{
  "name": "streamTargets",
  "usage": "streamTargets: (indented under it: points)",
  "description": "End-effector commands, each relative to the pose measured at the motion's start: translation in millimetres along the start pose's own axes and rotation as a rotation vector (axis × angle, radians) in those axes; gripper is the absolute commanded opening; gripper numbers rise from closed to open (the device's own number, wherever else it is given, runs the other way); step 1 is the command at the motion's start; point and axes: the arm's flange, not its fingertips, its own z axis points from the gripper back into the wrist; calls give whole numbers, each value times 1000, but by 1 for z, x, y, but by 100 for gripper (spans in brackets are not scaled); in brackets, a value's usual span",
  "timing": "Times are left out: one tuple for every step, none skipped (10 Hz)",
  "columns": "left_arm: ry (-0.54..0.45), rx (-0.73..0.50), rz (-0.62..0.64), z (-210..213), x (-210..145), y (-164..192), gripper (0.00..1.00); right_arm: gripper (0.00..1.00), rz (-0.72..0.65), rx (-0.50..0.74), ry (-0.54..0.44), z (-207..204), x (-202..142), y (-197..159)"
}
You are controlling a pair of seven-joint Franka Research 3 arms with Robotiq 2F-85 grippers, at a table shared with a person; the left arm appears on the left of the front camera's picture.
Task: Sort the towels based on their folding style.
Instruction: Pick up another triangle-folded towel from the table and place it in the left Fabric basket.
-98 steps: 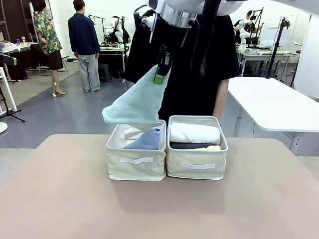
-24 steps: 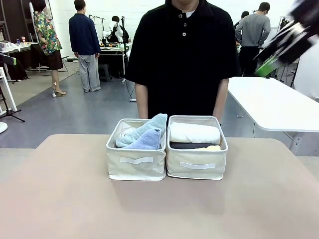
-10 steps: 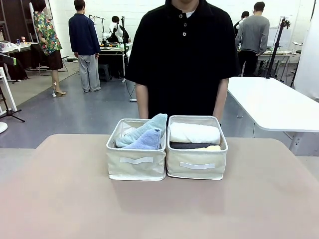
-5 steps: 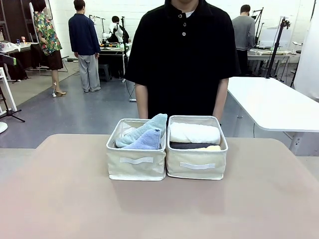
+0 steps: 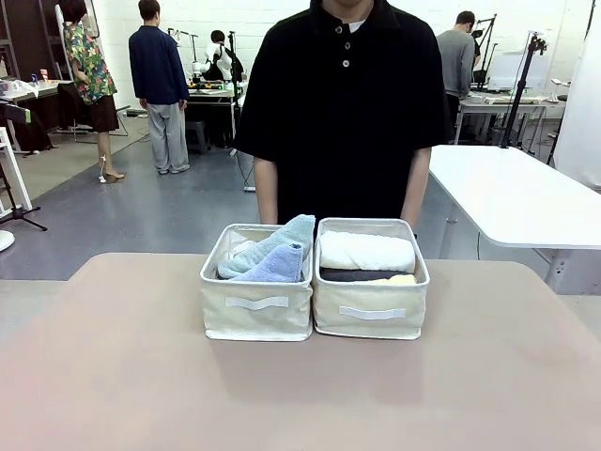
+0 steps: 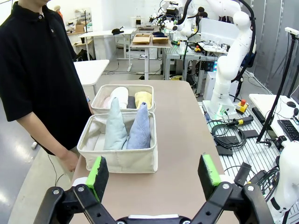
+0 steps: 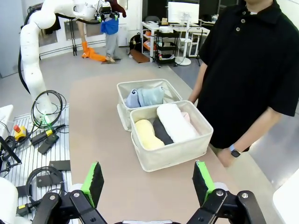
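Two beige fabric bins stand side by side mid-table. The left bin [image 5: 255,319] holds the cone-folded towels: a pale teal one [image 5: 282,235] and a light blue one [image 5: 280,266]. The right bin [image 5: 371,324] holds rolled towels: white [image 5: 366,251], dark grey [image 5: 355,275] and yellow [image 5: 399,279]. In the right wrist view a pink roll [image 7: 187,116] lies beside the white roll [image 7: 174,122]. My left gripper [image 6: 153,170] hangs open, well back from the cone bin [image 6: 126,161]. The right gripper [image 7: 147,182] is open too, short of the roll bin [image 7: 173,156]. Neither holds anything.
A person in a black shirt [image 5: 343,113] stands close behind the bins, arms down. The tan table [image 5: 300,395] is bare in front of and beside the bins. Cables and an arm base [image 6: 224,93] sit off the table's side.
The pale teal cone, earlier held above the left bin, now lies in it, and the arm has drawn back out of the front view. Over the last second nothing on the table moved.
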Motion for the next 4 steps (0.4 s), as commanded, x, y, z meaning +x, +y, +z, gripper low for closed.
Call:
streamTargets:
  points:
    - [3, -2, 1, 0, 1, -2, 100, 100, 6, 8, -4, 0, 1, -1]
    - [3, -2, 1, 0, 1, -2, 100, 100, 6, 8, -4, 0, 1, -1]
    - [3, -2, 1, 0, 1, -2, 100, 100, 6, 8, -4, 0, 1, -1]
    - [3, -2, 1, 0, 1, -2, 100, 100, 6, 8, -4, 0, 1, -1]
